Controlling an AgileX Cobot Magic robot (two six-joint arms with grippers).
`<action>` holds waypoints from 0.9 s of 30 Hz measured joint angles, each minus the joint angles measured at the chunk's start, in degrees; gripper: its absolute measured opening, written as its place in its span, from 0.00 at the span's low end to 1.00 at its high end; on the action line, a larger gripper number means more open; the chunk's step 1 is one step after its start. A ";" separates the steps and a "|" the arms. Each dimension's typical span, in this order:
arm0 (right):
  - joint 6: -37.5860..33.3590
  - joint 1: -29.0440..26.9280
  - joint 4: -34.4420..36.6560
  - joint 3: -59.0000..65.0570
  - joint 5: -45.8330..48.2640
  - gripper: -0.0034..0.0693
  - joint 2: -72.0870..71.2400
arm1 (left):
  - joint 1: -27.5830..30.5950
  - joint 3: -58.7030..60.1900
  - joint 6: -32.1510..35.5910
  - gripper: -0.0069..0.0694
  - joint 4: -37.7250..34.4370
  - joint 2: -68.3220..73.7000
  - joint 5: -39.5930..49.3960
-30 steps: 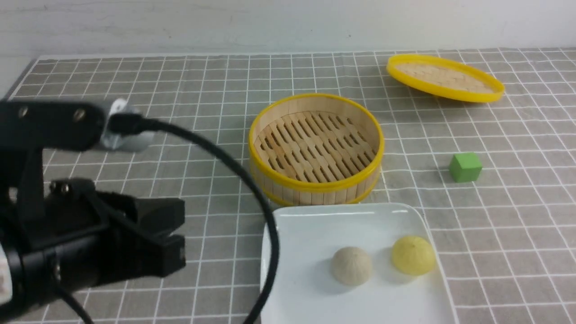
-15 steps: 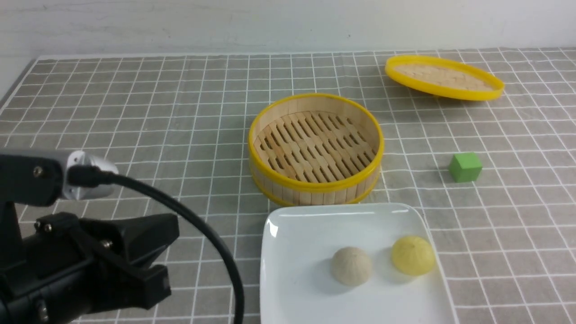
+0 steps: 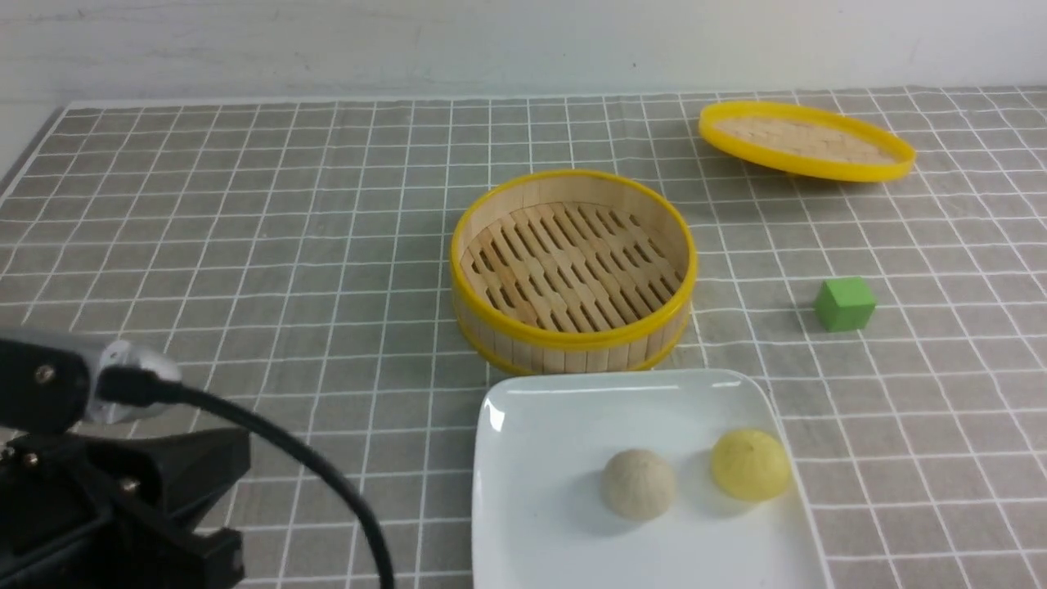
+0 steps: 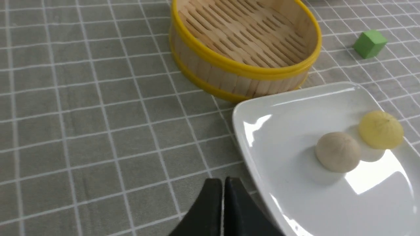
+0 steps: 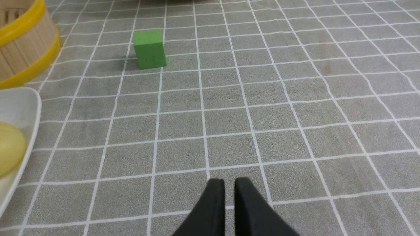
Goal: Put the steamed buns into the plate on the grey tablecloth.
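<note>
The white square plate [image 3: 556, 409] lies on the grey tablecloth [image 3: 245, 245] at the near middle. The pale beige bun [image 3: 639, 483] and the yellow bun [image 3: 750, 464] sit side by side in it, apart. In the left wrist view my left gripper [image 4: 223, 183] is shut and empty, just off the plate's [image 4: 279, 131] near corner, away from the beige bun [image 4: 338, 151] and yellow bun [image 4: 380, 129]. My left arm [image 3: 123, 499] shows at the front view's lower left. My right gripper [image 5: 229, 183] is shut and empty over bare cloth, right of the plate [image 5: 19, 105].
An open, empty bamboo steamer [image 3: 572, 270] stands just behind the plate. Its flat yellow-rimmed lid [image 3: 806, 141] lies at the back right. A green cube [image 3: 845, 303] sits on the cloth right of the steamer, also in the right wrist view [image 5: 149, 49].
My left arm has drawn back and down toward the lower left, away from the plate. The buns, plate, steamer and cube have not moved.
</note>
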 joint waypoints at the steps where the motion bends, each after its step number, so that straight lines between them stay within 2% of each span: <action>1: 0.00 0.00 0.00 0.00 0.00 0.15 0.00 | 2.33 1.62 2.57 0.14 -1.32 -2.14 -0.38; 8: 0.00 0.00 0.00 0.00 -0.01 0.15 0.00 | 19.74 17.03 18.74 0.15 -10.18 -17.35 -6.35; 14: 0.00 0.00 0.00 0.00 -0.01 0.16 0.00 | 31.77 24.62 22.14 0.16 -11.94 -29.04 -8.41; 18: 0.00 0.00 0.00 0.00 -0.01 0.16 0.00 | 35.29 26.96 22.33 0.16 -11.94 -32.17 -8.42; 27: 0.00 0.00 0.00 0.00 -0.01 0.18 0.00 | 35.48 27.44 22.33 0.17 -11.21 -32.34 -5.85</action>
